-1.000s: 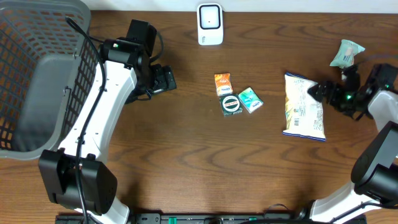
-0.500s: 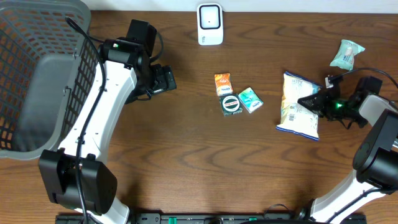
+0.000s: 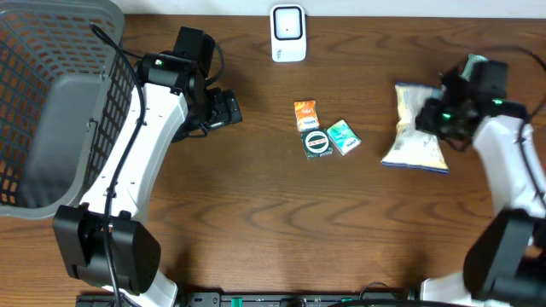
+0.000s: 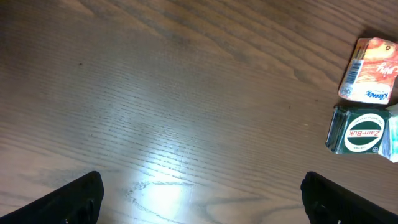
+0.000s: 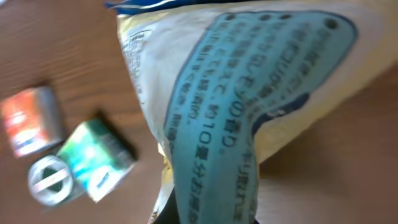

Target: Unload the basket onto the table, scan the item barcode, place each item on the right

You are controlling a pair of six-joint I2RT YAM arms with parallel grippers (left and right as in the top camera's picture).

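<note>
Since the right jaws shut, the bag [image 3: 411,141] shifted.

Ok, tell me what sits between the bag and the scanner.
Nothing visible. Bare table runs from the bag to the scanner. The three small items lie to one side of that line, clear of it.

The right gripper [image 3: 433,116] clamps the bag [image 3: 415,141] — below-right of the scanner [image 3: 288,34] — with the basket [image 3: 34,51] far to its left.
</note>
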